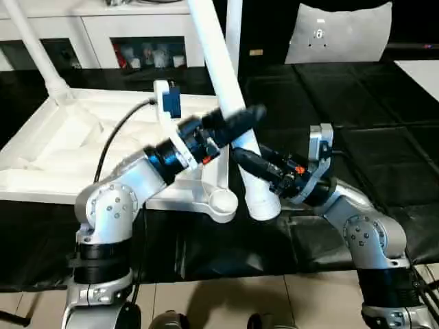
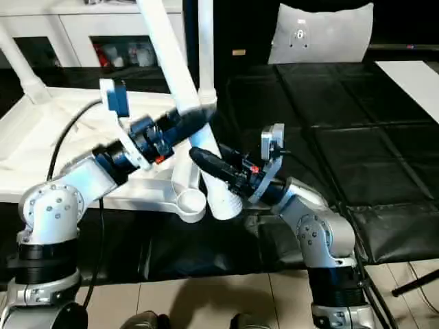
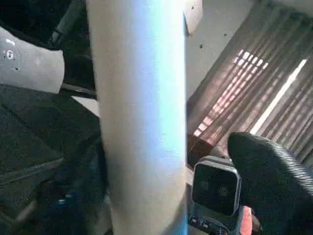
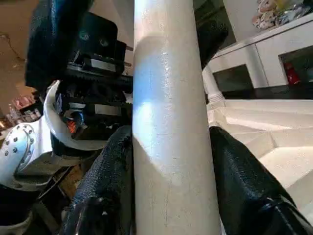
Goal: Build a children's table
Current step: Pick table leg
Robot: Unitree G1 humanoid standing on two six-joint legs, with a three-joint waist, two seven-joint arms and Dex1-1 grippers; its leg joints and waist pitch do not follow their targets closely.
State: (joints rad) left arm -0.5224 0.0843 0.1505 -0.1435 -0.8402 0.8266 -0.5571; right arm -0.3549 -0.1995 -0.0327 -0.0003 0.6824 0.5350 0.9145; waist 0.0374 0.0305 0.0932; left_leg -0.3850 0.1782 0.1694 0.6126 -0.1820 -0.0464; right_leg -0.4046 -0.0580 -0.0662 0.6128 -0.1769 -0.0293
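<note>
You are looking down over two silver forearms at a black work surface (image 1: 370,137). A white tabletop (image 1: 82,144) is lying upside down at about ten o'clock in the head view, its ribbed underside facing up. One leg (image 1: 41,55) is already standing in its far corner socket, and another leg (image 1: 233,27) is rising behind the near corner. The round near-corner socket (image 1: 223,202) is sitting empty at the centre.

Both of your arms are meeting on a loose white leg (image 1: 226,96), which is leaning from twelve o'clock down toward the centre, its flared end (image 1: 263,202) hanging just beside the empty socket, at its three o'clock.

Your right gripper (image 4: 171,166) is clamping the leg near its lower end, one black finger (image 4: 105,176) pressing each side.

Your left gripper (image 1: 236,122) is sitting higher up the leg, its fingers straddling the tube; whether they are pressing on it or standing slightly clear, I cannot tell.
</note>
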